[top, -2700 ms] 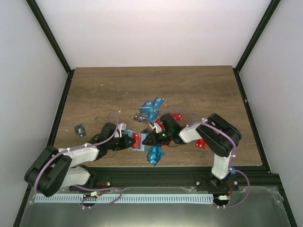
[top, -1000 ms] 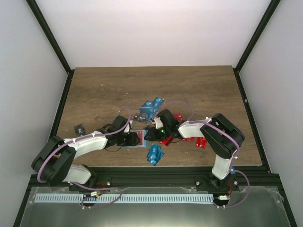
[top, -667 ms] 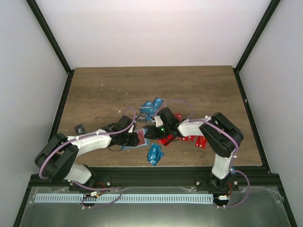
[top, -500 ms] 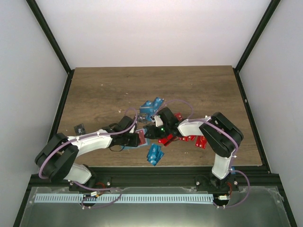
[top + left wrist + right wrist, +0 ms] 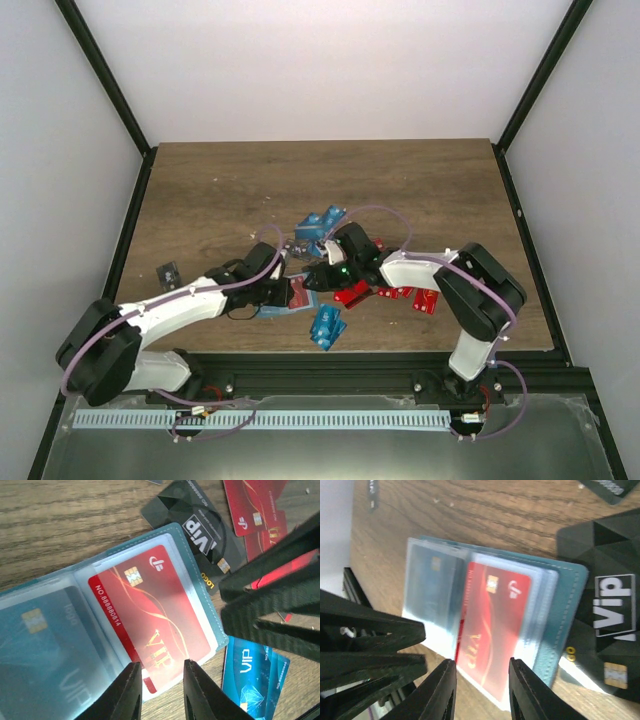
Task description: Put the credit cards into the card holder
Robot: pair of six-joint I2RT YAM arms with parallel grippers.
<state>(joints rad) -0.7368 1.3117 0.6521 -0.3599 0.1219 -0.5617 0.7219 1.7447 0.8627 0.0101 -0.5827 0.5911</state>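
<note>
Left wrist and top external both show blue cards (image 5: pixel 255 675) beside card holder (image 5: pixel 199 580).

brown wood-grain table (image 5: pixel 220 190), plain white walls (image 5: pixel 320 60), black corner posts (image 5: pixel 100 80)

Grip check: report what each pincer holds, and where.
Nothing visibly held: left pincer and right pincer, both parted, sit over the red card's end in the card holder.

The left arm (image 5: pixel 180 304) and right arm (image 5: pixel 410 269) show white links, black joints and looping purple cables (image 5: pixel 378 208).
</note>
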